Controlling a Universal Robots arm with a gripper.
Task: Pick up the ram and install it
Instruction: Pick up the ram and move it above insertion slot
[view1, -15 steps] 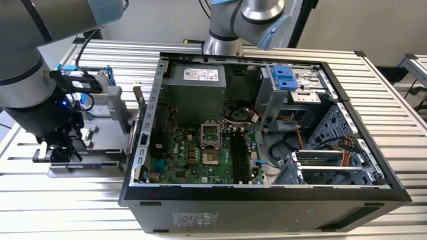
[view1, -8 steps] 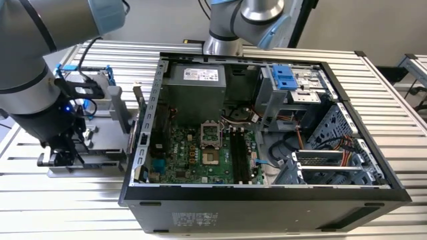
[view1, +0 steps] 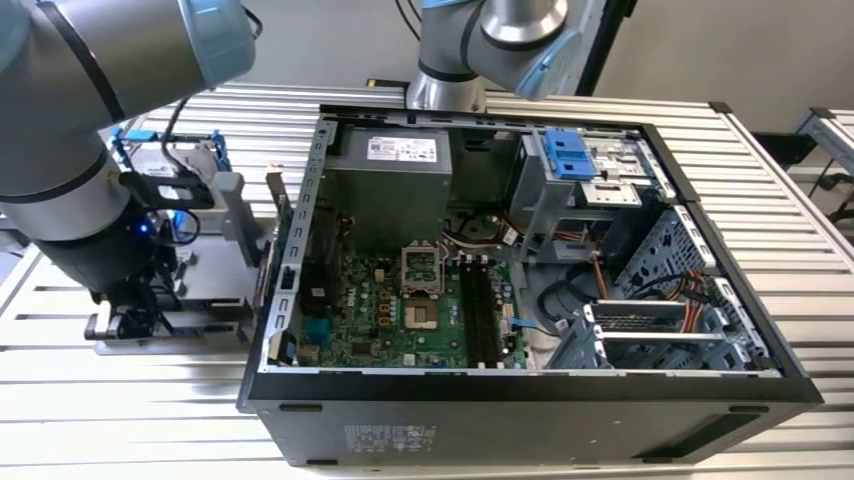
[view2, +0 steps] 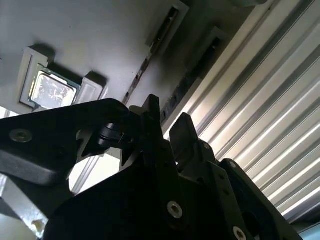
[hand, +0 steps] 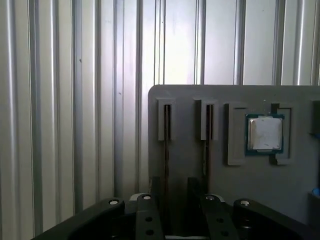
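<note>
claw (hand: 174, 181) | spread, astride ram (hand: 166, 145) | ram slotted in grey holder (hand: 190, 97)

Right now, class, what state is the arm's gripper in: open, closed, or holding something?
Gripper: open, a gap shows between its fingers; the ram stands in the grey holder in line with that gap, not clamped.

In the first wrist view the ram (hand: 166, 150) is partly hidden behind the gripper (hand: 174, 181), and the holder (hand: 190, 97) runs off the edge. In the exterior view the arm (view1: 74, 210) covers part of the holder.
</note>
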